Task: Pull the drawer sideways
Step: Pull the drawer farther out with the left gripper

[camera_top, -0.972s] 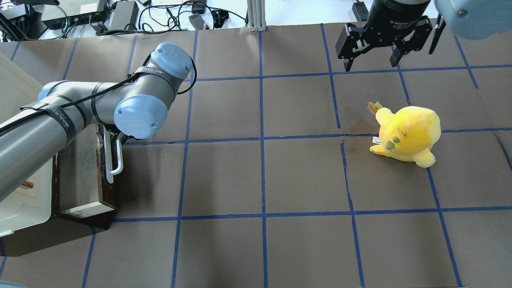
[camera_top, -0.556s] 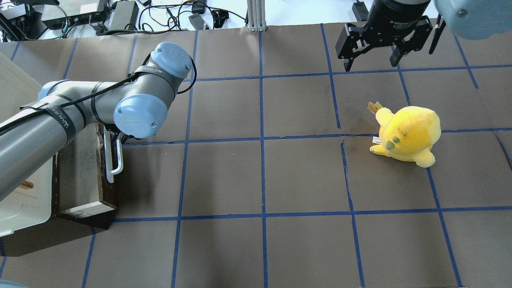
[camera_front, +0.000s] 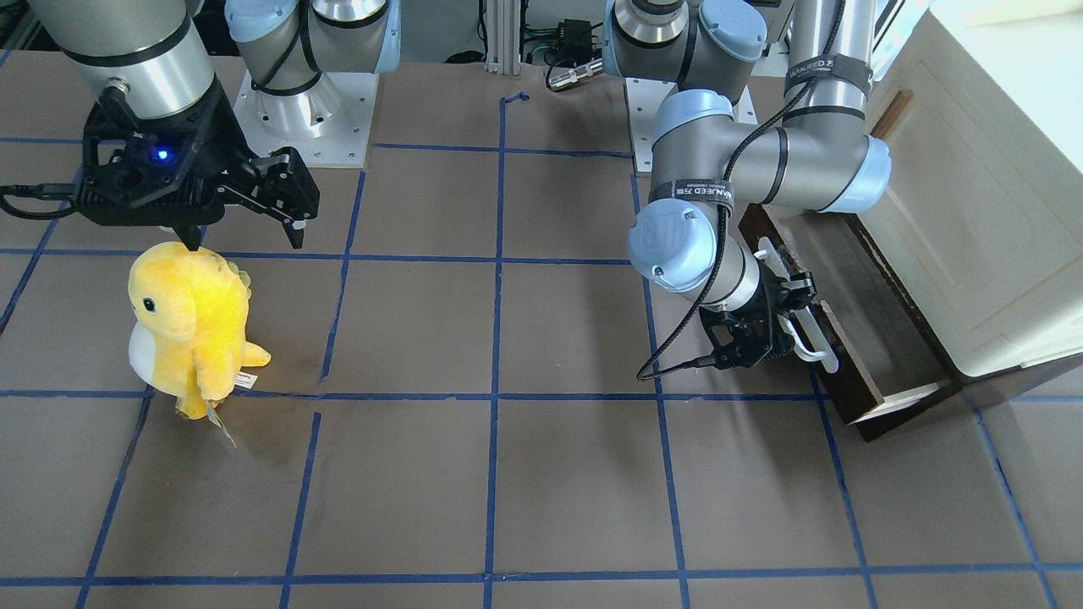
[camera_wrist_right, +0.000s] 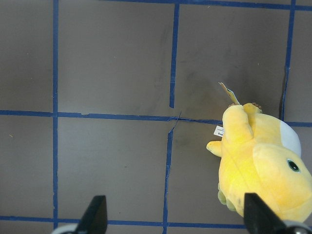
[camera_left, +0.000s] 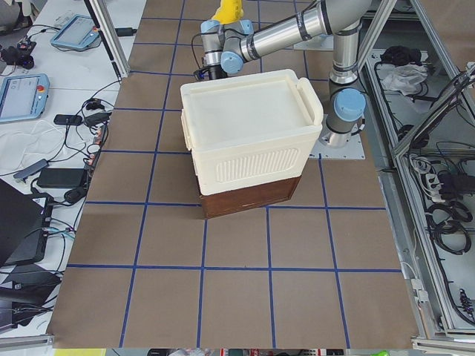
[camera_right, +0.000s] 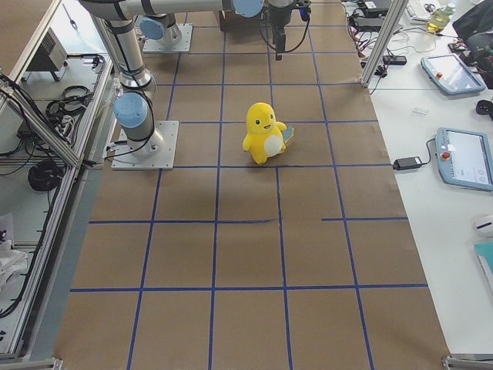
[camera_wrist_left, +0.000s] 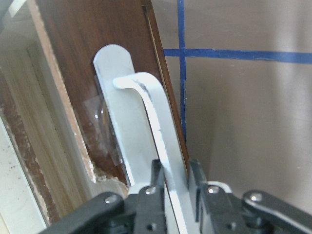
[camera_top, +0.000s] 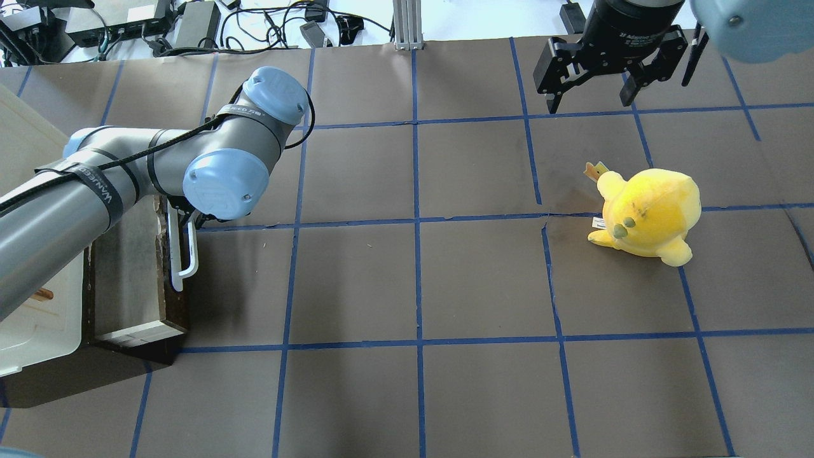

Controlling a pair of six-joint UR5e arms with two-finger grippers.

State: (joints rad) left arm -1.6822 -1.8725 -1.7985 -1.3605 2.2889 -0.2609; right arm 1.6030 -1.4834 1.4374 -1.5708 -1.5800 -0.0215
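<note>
A brown paper-covered table (camera_top: 413, 280) marked into squares by blue tape holds a cream-white cabinet (camera_left: 249, 133) at the robot's left end. At the cabinet's base, the drawer (camera_front: 838, 326) stands partly pulled out toward the table's middle, its dark brown wooden front facing the open table and its grey-beige inside showing behind it. A long white bar handle (camera_wrist_left: 158, 131) runs along that front.

The left gripper (camera_wrist_left: 171, 183) is pinched on this bar handle, one black finger pressed to each side of the white bar (the left wrist view shows this plainly). In the overhead view the left arm's blue-capped joints hide the gripper itself, and only the handle's near end shows below them.

The right gripper (camera_top: 591, 95) hangs above the far right part of the table with its fingers spread wide and nothing between them. A yellow plush toy (camera_top: 645, 213) with a white belly stands upright on the table just near it, well apart from the drawer.
</note>
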